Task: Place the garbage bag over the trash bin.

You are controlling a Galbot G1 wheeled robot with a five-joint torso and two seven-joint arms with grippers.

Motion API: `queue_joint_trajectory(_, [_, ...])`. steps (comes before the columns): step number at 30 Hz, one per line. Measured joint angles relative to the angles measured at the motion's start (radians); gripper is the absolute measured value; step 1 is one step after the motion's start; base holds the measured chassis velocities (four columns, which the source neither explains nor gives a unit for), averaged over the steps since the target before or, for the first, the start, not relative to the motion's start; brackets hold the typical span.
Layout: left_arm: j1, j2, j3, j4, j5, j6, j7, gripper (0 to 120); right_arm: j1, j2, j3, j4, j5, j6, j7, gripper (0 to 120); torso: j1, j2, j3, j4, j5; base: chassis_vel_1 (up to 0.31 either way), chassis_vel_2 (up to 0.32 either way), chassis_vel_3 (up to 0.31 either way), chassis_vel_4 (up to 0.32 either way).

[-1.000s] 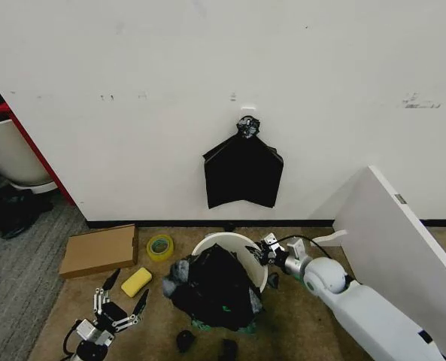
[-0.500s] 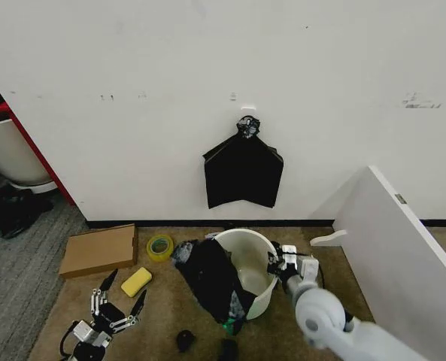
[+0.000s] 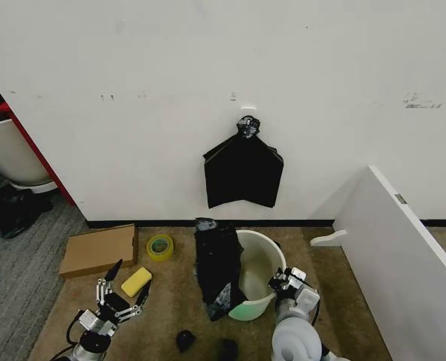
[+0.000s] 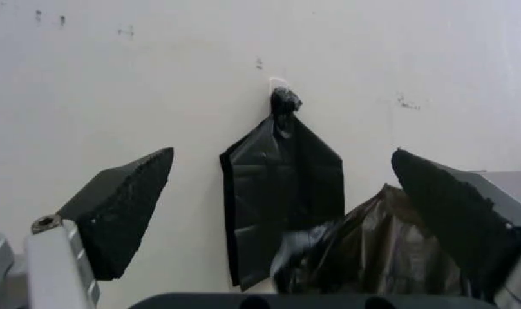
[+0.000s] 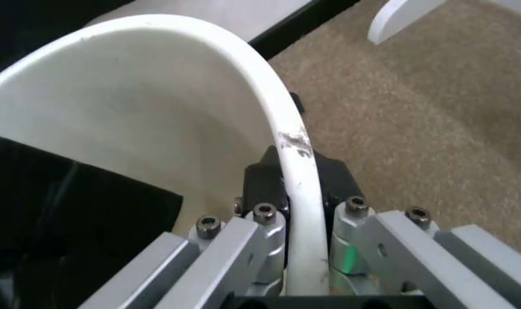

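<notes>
Your right tool (image 3: 280, 282), lower centre-right of the head view, is clamped on the rim of the trash bin (image 3: 262, 267); the right wrist view shows its fingers (image 5: 269, 187) either side of the white rim. The bin sits tilted on the carpet just below centre. The garbage bag (image 3: 217, 263) hangs over the bin's left rim and down the outside wall. Your left tool (image 3: 119, 299) waits at lower left, jaws apart, holding nothing, near the yellow sponge (image 3: 136, 282).
</notes>
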Motion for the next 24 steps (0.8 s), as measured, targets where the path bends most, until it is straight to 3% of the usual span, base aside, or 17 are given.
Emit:
queue_joint_trajectory(7, [-0.001, -0.004, 0.037, -0.018, 0.074, 0.003, -0.070, 100, -0.037, 0.021, -0.016, 0.045, -0.036, -0.005, 0.047, 2, 0.000, 0.000, 0.000, 0.0000, 0.0000, 0.000, 0.000, 0.000, 0.000])
queue_joint_trajectory(11, [-0.004, 0.006, 0.094, -0.045, 0.134, 0.005, -0.173, 100, -0.064, 0.018, -0.020, 0.066, -0.048, -0.022, 0.065, 2, 0.000, 0.000, 0.000, -0.0002, 0.0000, 0.000, 0.000, 0.000, 0.000])
queue_joint_trajectory(20, [-0.004, 0.024, 0.193, -0.091, 0.220, 0.050, -0.343, 100, -0.130, -0.005, -0.013, 0.142, -0.040, -0.040, 0.074, 36, 0.000, 0.000, 0.000, -0.0002, 0.0001, 0.000, 0.000, 0.000, 0.000])
queue_joint_trajectory(24, [0.006, 0.036, 0.222, -0.112, 0.247, 0.080, -0.352, 100, -0.142, -0.009, -0.016, 0.155, -0.062, -0.038, 0.081, 47, 0.000, 0.000, 0.000, -0.0001, 0.0002, 0.000, 0.000, 0.000, 0.000])
